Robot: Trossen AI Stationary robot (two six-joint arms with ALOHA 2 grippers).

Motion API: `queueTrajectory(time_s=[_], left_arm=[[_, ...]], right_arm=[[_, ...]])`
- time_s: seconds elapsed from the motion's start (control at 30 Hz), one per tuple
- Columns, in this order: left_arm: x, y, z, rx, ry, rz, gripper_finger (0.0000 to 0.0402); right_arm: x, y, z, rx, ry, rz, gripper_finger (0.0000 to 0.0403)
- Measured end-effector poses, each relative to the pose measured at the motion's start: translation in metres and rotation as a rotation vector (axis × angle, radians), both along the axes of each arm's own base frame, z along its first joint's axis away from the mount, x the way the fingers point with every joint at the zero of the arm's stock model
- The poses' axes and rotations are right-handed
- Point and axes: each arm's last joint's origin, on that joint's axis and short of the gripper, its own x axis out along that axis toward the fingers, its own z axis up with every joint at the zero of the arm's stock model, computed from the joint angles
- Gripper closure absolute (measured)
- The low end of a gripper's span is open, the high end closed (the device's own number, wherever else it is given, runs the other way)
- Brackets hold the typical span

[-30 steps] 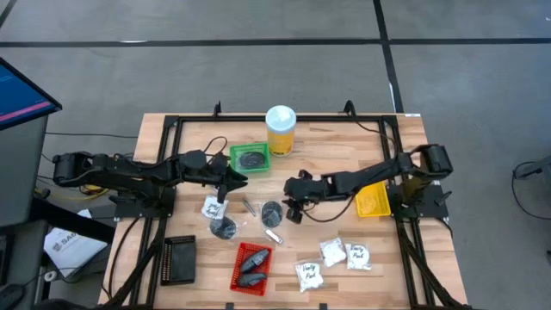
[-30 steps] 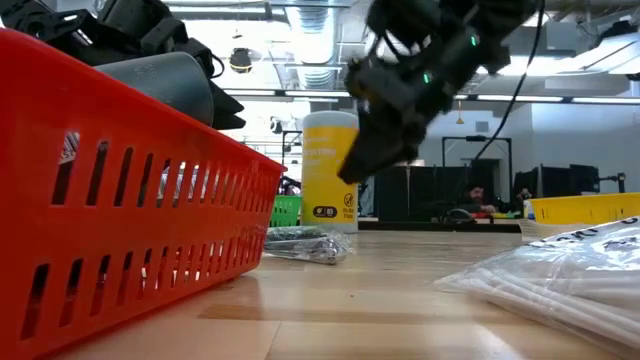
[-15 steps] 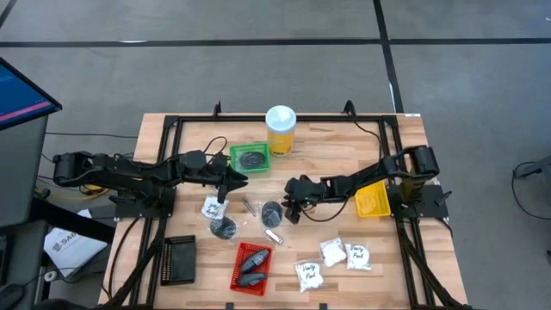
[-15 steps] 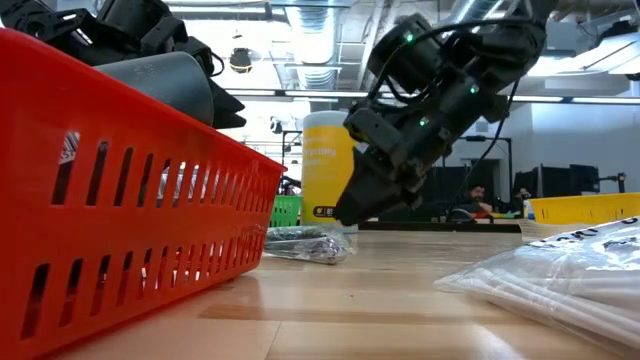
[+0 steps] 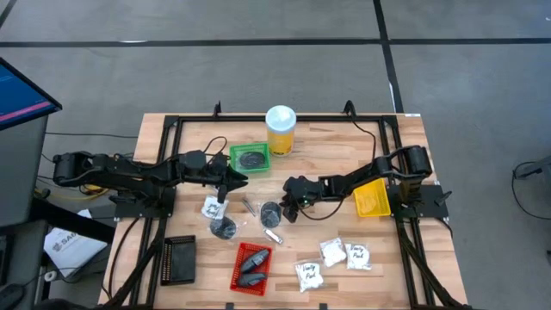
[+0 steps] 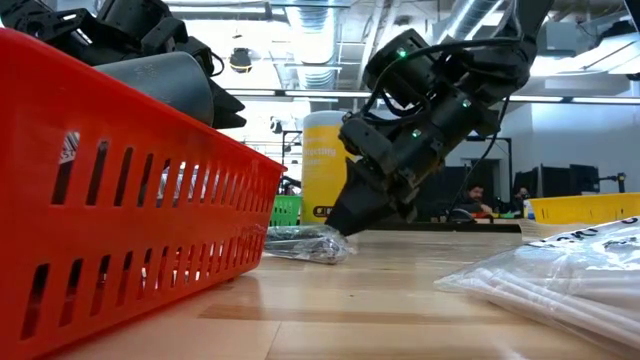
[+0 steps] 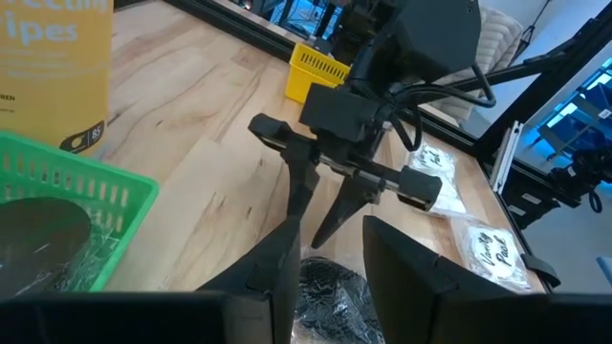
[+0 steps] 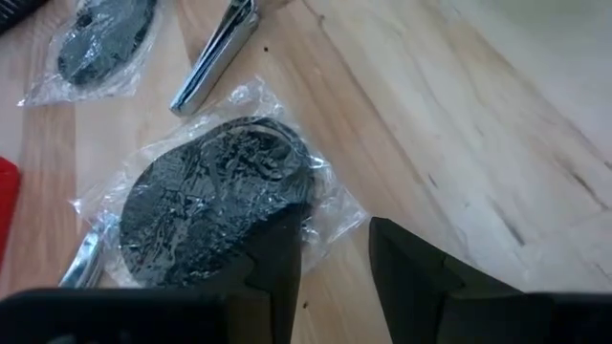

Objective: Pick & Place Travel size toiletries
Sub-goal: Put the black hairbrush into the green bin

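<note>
Right gripper (image 5: 288, 209): lower than a second ago and drawn in toward the table's middle; its two fingers (image 8: 273, 263) stand a narrow gap apart, tips down at the near edge of a wrapped puck, holding nothing.
Right arm: folded more than before, its elbow pulled back over the yellow tray (image 5: 372, 201).
Left gripper (image 5: 225, 191): unmoved since the earlier frames, hanging just beside the green tray (image 5: 250, 158); fingers slightly apart, and I see nothing between them.
Wrapped puck (image 8: 215, 201): a dark grey disc in clear crinkled film, flat on the wood at mid-table; one right fingertip overlaps the film's edge, the other stands on bare wood beside it.
Silvery tubes: one (image 8: 215, 53) just beyond the puck, another (image 8: 81, 263) at its side, both flat on the table.
Second puck (image 5: 223, 227): wrapped, near the left gripper, apart from the first.
White sachets (image 5: 334, 254): three with dark print, grouped toward the table's front edge, well clear of both arms.
Red tray (image 5: 250, 267): at the front, holding dark bottles.
Black tray (image 5: 179, 260): front left corner.
Yellow jar (image 5: 280, 130): white lid, upright at the back edge.
Open room: bare wood lies between the right gripper and the yellow tray; the puck's other sides are crowded by tubes.
</note>
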Motion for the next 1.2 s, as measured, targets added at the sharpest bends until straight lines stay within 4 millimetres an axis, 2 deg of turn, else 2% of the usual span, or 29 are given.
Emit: queueTrajectory(time_s=[0.43, 0.53, 0.7, 0.8, 1.0, 1.2], left_arm=[[0.000, 0.000, 0.001, 0.002, -0.005, 0.003, 0.0294], [0.000, 0.000, 0.000, 0.002, -0.005, 0.003, 0.0294], [0.000, 0.000, 0.001, 0.002, -0.005, 0.003, 0.0294], [0.000, 0.000, 0.001, 0.002, -0.005, 0.003, 0.0294], [0.000, 0.000, 0.000, 0.002, -0.005, 0.003, 0.0294], [0.000, 0.000, 0.000, 0.002, -0.005, 0.003, 0.0294]], right_arm=[[0.009, -0.005, -0.016, 0.072, -0.042, 0.013, 0.0292], [0.009, -0.005, -0.016, 0.072, -0.038, 0.012, 0.0314], [0.009, -0.007, -0.021, 0.063, -0.029, 0.029, 0.0392], [0.009, -0.007, -0.022, 0.063, -0.021, 0.043, 0.0398], [0.005, -0.005, -0.011, 0.047, -0.019, 0.094, 0.0402], [0.004, -0.004, 0.008, 0.026, -0.069, 0.119, 0.0402]])
